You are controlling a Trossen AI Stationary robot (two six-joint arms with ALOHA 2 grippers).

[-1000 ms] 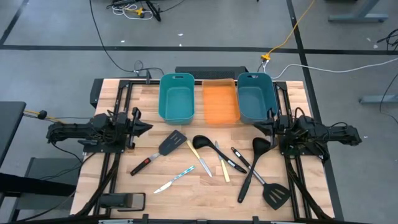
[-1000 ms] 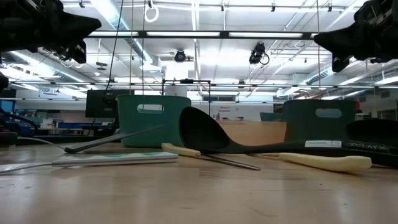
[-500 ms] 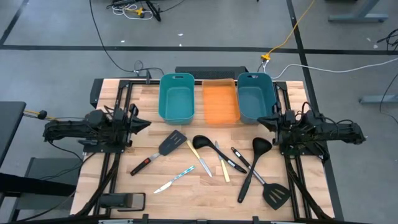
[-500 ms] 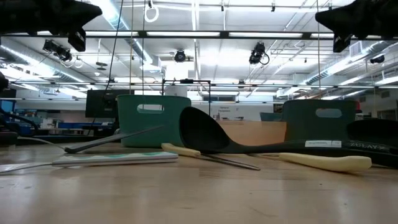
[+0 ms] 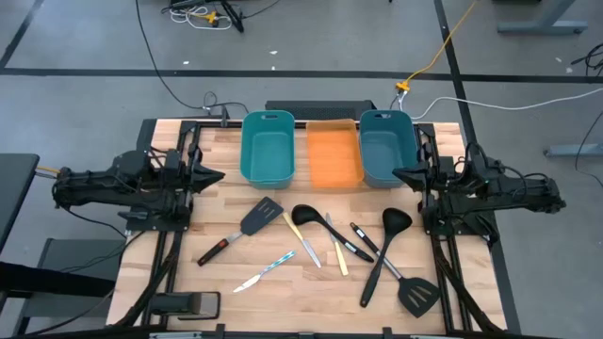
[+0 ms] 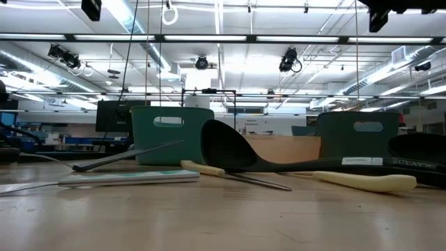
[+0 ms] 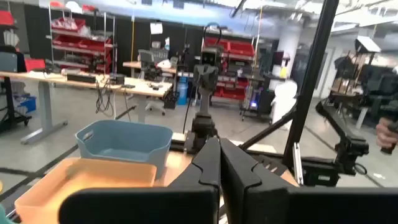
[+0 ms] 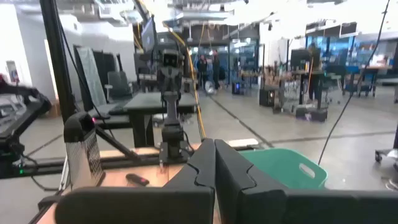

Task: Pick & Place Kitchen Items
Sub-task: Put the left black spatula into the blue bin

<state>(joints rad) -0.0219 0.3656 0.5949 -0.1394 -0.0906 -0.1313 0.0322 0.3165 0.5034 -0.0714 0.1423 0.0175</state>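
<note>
Several slim utensils lie flat on the wooden table, near its middle and near side. Among them are a spatula with a grey-black head (image 5: 256, 218), a light-blue-handled knife (image 5: 265, 272), a black spoon (image 5: 305, 215), pale yellow knives (image 5: 302, 240), a black ladle (image 5: 382, 247) and a black spatula (image 5: 415, 294). My left gripper (image 5: 216, 175) hangs shut over the table's left part, clear of them. My right gripper (image 5: 399, 173) hangs shut over the right part, beside the right bin. The wrist views show each pair of fingers closed together (image 7: 219, 146) (image 8: 214, 145).
At the far edge stand a teal bin (image 5: 267, 146), an orange tray (image 5: 334, 155) and a second teal bin (image 5: 384, 148) in a row. Black frame rails run along the table's left and right sides. Bare wood lies between the bins and the utensils.
Both arms have risen and drawn back, the left gripper toward the far-left and the right gripper toward the far-right. In the low view they climbed almost out of the picture's top. The fingers stayed shut and no utensil moved.
</note>
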